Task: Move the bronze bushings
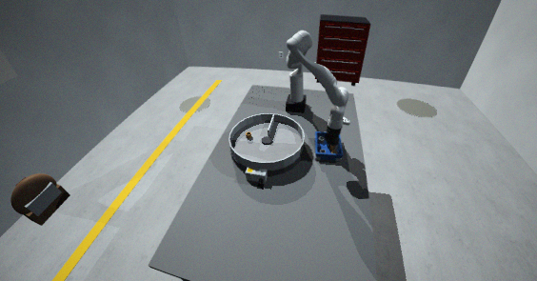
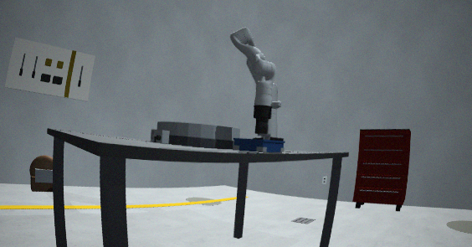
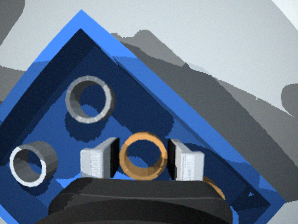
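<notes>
My gripper [image 3: 143,152] [image 2: 262,136] is open and points down into the blue crate [image 1: 328,159] [image 2: 247,145] [image 3: 175,107]. Its fingers stand on either side of a bronze bushing [image 3: 125,159], with a gap on each side; this bushing's open end faces up. Another bronze bushing [image 3: 214,187] shows partly behind the right finger and the gripper body. Two steel bushings [image 3: 71,100] [image 3: 48,157] stand in the crate's left part. On the turntable's disc [image 1: 252,150], left of the hub [image 1: 267,140], is a bronze bushing [image 1: 248,135], too small to tell how it rests.
The turntable's raised wall [image 1: 271,163] [image 2: 192,135] rings the disc, left of the crate in the top view. A thin upright plate [image 1: 271,125] runs from near the hub toward the back wall. A grey box [image 1: 257,174] sits at the turntable's front. The crate's walls surround the fingers.
</notes>
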Robot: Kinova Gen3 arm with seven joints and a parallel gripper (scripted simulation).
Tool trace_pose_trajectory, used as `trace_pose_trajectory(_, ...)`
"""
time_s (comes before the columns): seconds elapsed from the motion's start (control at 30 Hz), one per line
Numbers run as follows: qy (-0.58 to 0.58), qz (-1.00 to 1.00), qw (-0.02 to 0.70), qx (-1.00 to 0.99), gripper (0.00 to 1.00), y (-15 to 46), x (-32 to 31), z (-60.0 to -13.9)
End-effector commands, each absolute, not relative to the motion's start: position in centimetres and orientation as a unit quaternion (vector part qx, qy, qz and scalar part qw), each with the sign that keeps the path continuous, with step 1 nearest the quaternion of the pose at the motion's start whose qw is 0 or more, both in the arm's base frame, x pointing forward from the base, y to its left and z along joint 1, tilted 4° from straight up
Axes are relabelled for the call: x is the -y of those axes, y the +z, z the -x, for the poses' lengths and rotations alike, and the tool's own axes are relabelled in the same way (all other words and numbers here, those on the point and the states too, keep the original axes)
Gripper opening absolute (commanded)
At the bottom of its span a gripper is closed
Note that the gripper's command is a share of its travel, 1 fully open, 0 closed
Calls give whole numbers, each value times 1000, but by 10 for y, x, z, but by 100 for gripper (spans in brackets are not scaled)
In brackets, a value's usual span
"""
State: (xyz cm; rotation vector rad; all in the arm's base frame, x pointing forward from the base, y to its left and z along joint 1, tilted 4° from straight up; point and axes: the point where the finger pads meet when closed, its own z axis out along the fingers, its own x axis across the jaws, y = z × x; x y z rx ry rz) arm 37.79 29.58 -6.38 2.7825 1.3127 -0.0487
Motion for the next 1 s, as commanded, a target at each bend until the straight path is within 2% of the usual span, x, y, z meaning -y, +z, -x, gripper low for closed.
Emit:
trace_pose_trajectory(0.0, -16, -905, 32, -424, 76, -65, -297, -377)
trace_pose_trajectory(0.47, -16, -905, 32, -424, 76, -65, -297, -377)
trace_pose_trajectory(0.5, -16, -905, 32, -424, 0, -65, -297, -377)
trace_pose_trajectory(0.97, -16, -905, 32, -424, 0, -65, -297, -377)
